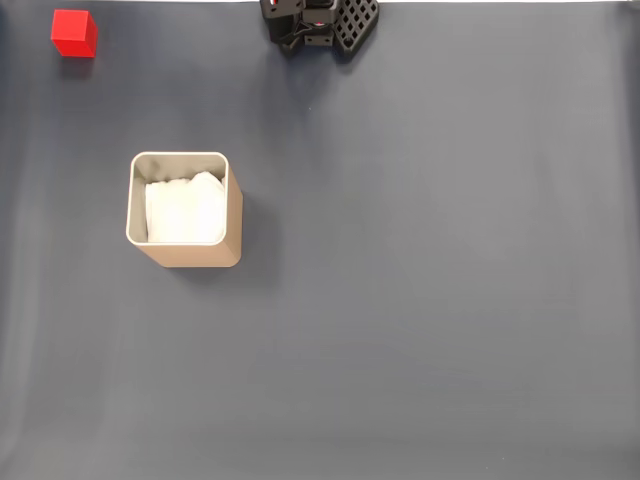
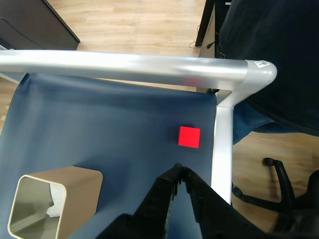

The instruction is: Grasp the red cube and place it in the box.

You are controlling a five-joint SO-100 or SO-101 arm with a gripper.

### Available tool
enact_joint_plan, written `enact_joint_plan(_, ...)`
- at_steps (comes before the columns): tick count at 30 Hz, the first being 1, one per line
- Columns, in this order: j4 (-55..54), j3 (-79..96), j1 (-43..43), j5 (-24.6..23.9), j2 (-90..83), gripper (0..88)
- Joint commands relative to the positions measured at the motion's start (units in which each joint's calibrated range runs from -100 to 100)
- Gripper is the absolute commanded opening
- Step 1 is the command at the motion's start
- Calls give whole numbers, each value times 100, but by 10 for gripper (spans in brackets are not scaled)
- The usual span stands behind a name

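End effector: in the wrist view the end effector is hanging above the bench, its two dark fingertips lying together with nothing between them; in the fixed view only the arm's black gripper is showing at the top edge.
Red cube: the red cube is sitting on the blue cloth just ahead of the fingertips and a touch to their right, apart from them, close beside the silver frame rail. In the fixed view the cube is lying in the top-left corner.
Box: the box is standing upright to the lower left of the end effector in the wrist view, open side up, white padding inside and no cube in it; cube and box are lying well apart.
Progress: as I'm judging it, nothing is done yet, with the cube ungrasped and the box unfilled.
Remaining: opening the fingers, reaching down around the cube, closing, carrying it over and releasing it into the box.
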Motion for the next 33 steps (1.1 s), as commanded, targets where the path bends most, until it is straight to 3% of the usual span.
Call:
enact_joint_plan(1,53,-89,116,-24,-219,2)
enact_joint_plan(7,20,120,187,-122,-348,12)
enact_joint_plan(24,-259,421,379,-523,-470,313)
enact_joint_plan(33,-834,649,414,-615,-444,364)
